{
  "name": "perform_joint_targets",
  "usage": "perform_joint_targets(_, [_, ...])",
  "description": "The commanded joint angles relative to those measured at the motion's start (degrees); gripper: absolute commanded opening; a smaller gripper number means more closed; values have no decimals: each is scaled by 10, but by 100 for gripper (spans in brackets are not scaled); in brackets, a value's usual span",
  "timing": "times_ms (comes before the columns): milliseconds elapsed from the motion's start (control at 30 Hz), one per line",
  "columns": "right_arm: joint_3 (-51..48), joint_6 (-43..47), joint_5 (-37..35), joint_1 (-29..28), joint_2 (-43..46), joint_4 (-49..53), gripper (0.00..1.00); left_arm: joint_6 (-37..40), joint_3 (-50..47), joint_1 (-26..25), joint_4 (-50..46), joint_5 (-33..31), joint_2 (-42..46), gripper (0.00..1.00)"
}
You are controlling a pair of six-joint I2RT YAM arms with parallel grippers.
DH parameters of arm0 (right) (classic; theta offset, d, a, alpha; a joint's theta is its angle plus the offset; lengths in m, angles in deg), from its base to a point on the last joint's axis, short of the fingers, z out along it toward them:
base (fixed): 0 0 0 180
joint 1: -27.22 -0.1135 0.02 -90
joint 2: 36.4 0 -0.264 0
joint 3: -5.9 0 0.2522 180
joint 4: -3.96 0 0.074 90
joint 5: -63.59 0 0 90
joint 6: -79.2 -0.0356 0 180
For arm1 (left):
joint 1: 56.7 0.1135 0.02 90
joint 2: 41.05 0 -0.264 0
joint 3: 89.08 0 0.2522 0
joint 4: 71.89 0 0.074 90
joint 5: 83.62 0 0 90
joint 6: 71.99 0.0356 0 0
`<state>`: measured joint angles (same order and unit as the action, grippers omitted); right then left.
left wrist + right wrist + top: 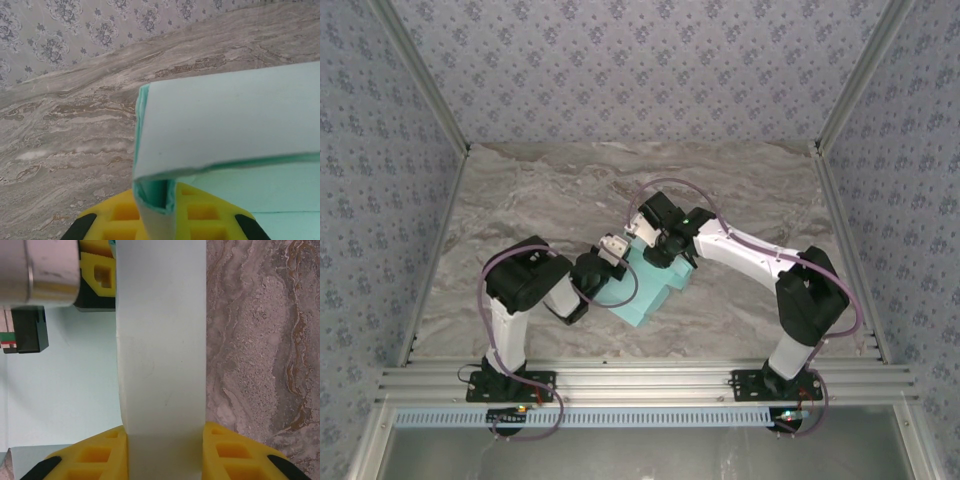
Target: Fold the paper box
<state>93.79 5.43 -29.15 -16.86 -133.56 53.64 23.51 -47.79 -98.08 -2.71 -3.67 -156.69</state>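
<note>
The paper box (655,287) is a mint card piece held up over the middle of the table between both arms. In the left wrist view its wide panel (230,120) runs off to the right. My left gripper (157,199) is shut on a folded flap at the box's far corner, and its yellow fingers (120,212) press the doubled card from both sides. My right gripper (165,435) is shut on a broad pale band of the paper box (160,340), its yellow pads flat against either edge. From above, the left gripper (618,254) and the right gripper (656,245) meet at the box's upper end.
The marble-patterned table (740,180) lies under the box. Patterned walls (380,200) enclose it on three sides, with aluminium posts at the corners. A metal rail (640,380) carrying both arm bases crosses the near edge.
</note>
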Motion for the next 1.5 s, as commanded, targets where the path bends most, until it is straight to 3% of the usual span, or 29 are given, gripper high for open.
perform_joint_targets(0, [5,-7,71,-21,-7,4,27,-6,19,-12,-22,-9,-13,12])
perform_joint_targets(233, [-11,-17,64,-17,-9,-10,26,-54,27,-12,-22,-3,1,25])
perform_joint_targets(500, [-24,-26,48,-2,4,-8,26,-39,2,0,-23,-24,41,19])
perform_joint_targets(733, [-29,-44,30,3,1,-8,26,-38,-6,0,-22,-19,59,42])
perform_joint_targets(867, [-25,-54,31,7,0,-8,25,-32,-16,0,-23,-19,80,45])
perform_joint_targets(967, [-22,-55,30,6,1,-7,25,-26,-20,0,-23,-14,86,41])
perform_joint_targets(1233, [-23,-65,12,-14,-7,-10,25,-15,-19,-10,-22,-52,81,12])
perform_joint_targets(1467, [-39,-112,-15,-47,3,-53,25,-16,3,-29,-23,-144,46,11])
